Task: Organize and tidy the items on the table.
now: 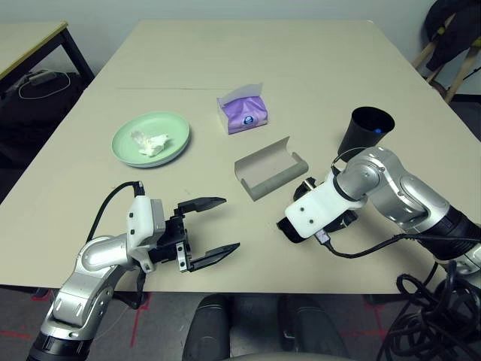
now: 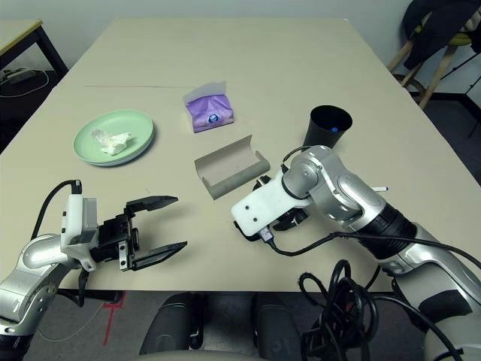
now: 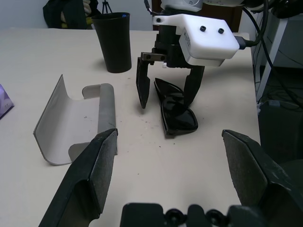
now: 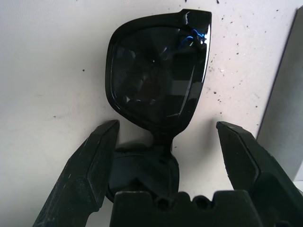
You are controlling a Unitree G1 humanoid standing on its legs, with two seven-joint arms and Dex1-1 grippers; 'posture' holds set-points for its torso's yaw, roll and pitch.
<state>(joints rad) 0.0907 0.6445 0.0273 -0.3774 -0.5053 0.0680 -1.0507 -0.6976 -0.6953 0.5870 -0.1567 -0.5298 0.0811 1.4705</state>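
my right gripper hangs spread wide over the sunglasses, which lie flat between its jaws, untouched. i should sink straight, pinch at the bridge, then carry them to the case. my left gripper idles, also spread.

Even, diffuse light from above fills the room; the beige tabletop reads bright and flat with no glare. Shadows are soft and short: a faint one hugs the plate, a darker patch lies under the right hand. Head views are sharp throughout, with mild bending of lines toward the edges. In the right wrist view the sunglasses show pale reflections on the lens, while the near fingers look soft.
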